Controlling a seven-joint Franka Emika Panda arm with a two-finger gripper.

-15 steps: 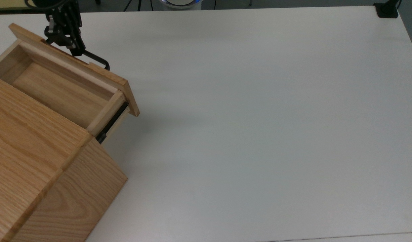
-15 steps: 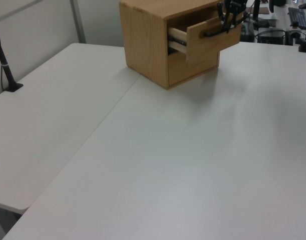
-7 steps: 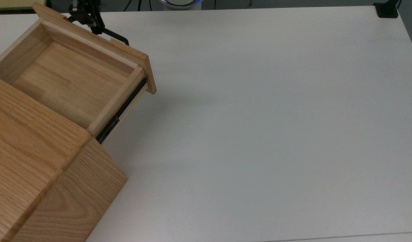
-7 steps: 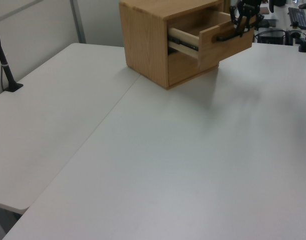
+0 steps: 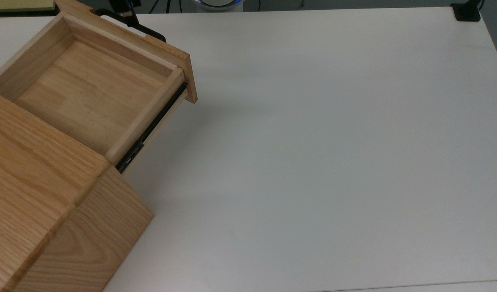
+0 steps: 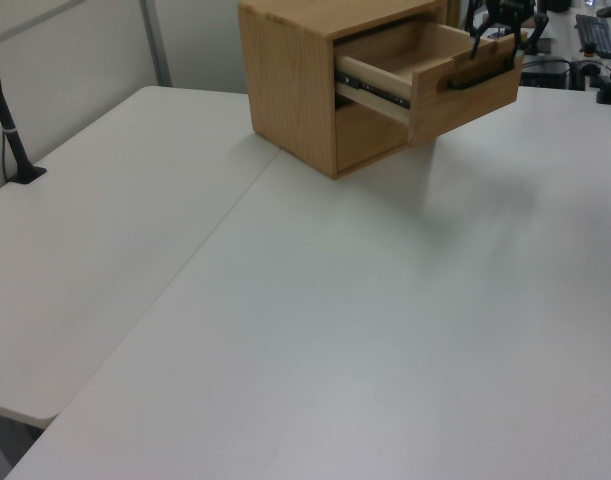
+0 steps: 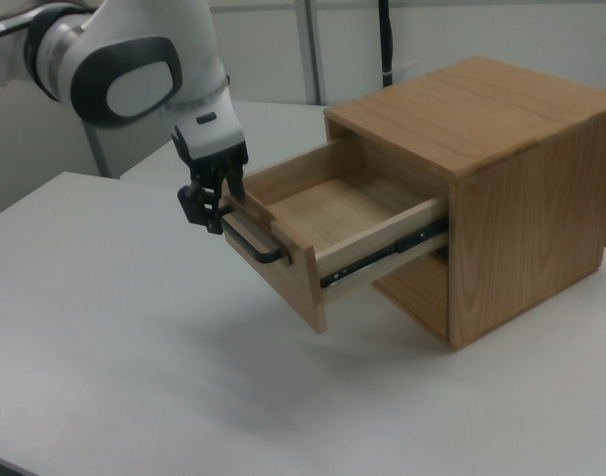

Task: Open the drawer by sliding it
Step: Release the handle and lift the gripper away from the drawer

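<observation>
The drawer [image 5: 90, 89] is a shallow light-oak tray with nothing in it, pulled far out of the oak cabinet [image 5: 41, 211] at the top view's upper left. Its black side rail [image 5: 151, 127] is exposed. The black bar handle [image 5: 145, 31] sits on the front panel. My gripper [image 5: 125, 11] is at the handle's far end near the top view's upper edge. In the right view the gripper [image 7: 220, 216] hangs from the white arm [image 7: 134, 74], opening at the handle [image 7: 255, 241] at the drawer's [image 7: 327, 213] front. In the left view the gripper [image 6: 500, 35] sits above the handle [image 6: 475, 82].
The white table [image 5: 313, 142] spreads wide to the top view's right of the cabinet. A black mount [image 5: 466, 12] sits at its far right corner. A black clamped post [image 6: 10, 130] stands at the left view's left edge. A lower drawer front [image 6: 370, 135] stays closed.
The gripper has kept pulling the handle away from the cabinet, and the drawer has slid much further out, from partly open to nearly full extension.
</observation>
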